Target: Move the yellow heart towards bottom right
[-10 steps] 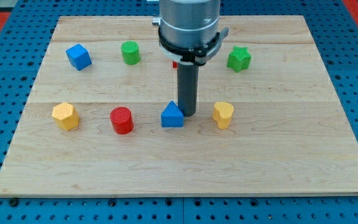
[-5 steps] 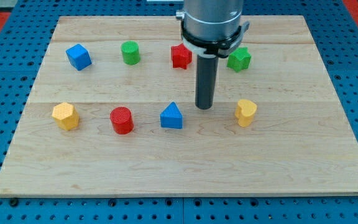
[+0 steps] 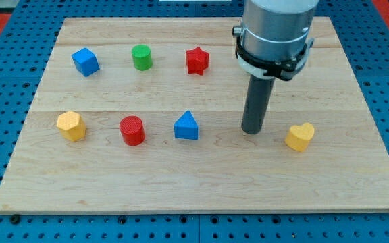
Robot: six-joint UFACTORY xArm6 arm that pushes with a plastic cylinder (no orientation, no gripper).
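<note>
The yellow heart (image 3: pixel 300 136) lies on the wooden board (image 3: pixel 201 182) at the view's right, a little below mid-height. My tip (image 3: pixel 252 130) touches the board to the left of the heart, with a clear gap between them. The blue triangle (image 3: pixel 187 126) sits to the left of my tip.
A red cylinder (image 3: pixel 132 130) and a yellow hexagon (image 3: pixel 71 125) lie in the same row at the left. A blue cube (image 3: pixel 85 61), a green cylinder (image 3: pixel 141 57) and a red star (image 3: pixel 197 60) lie along the top. The arm's body hides the top right.
My tip has moved to the right, away from the blue triangle. The yellow heart has slid to the right and slightly down. The green star is now hidden behind the arm.
</note>
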